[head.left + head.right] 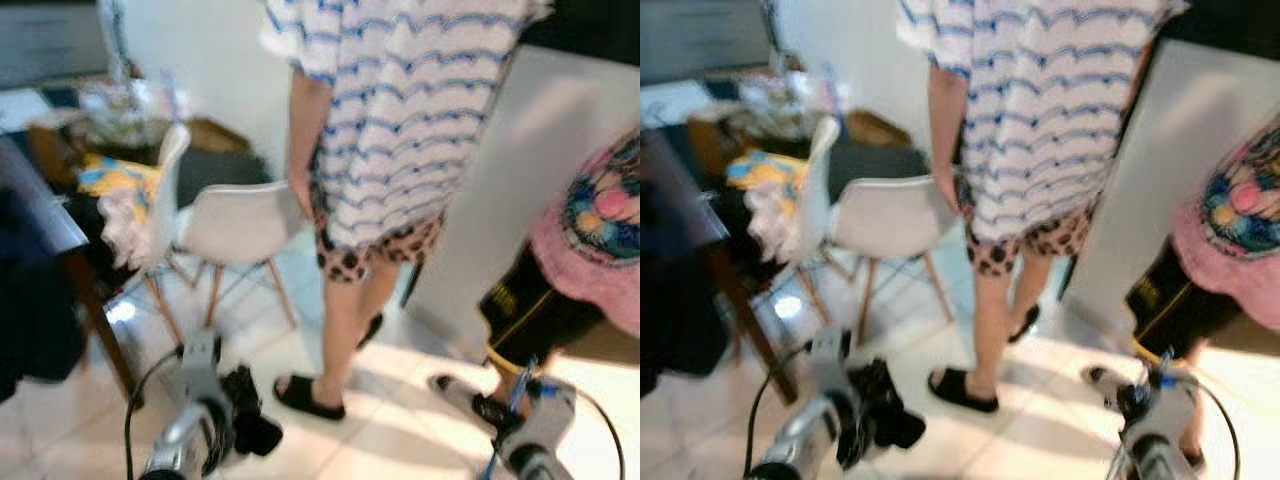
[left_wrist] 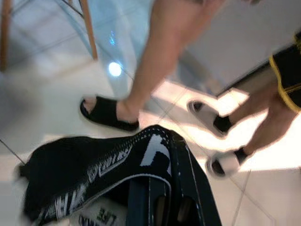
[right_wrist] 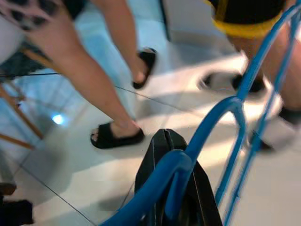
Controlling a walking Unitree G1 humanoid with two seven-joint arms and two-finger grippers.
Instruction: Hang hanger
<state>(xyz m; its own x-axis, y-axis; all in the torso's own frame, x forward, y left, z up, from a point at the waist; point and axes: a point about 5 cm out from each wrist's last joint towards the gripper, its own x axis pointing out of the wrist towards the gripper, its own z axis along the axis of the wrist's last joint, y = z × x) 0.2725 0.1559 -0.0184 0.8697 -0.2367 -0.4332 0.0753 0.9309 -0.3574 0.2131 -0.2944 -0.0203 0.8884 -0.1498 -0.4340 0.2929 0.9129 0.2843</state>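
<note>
Glossy blue plastic hanger (image 3: 207, 136); glossy tiled floor (image 1: 400, 420); wooden chair legs (image 1: 215, 295).

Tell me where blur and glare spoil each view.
Both eye views: soft with motion blur, sunlit floor washed out. Left wrist view: legs smeared, a bright glint on the tiles, black garment fairly sharp. Right wrist view: blue hanger fairly sharp, feet at the right streaked.

Blue hanger (image 3: 207, 136), made of thin rounded bars that curve into a loop and branch into slimmer rods. It is held low above the pale tiled floor, clamped between the black fingers of the right gripper (image 3: 176, 188); a short blue segment rises above that gripper in the head views.
</note>
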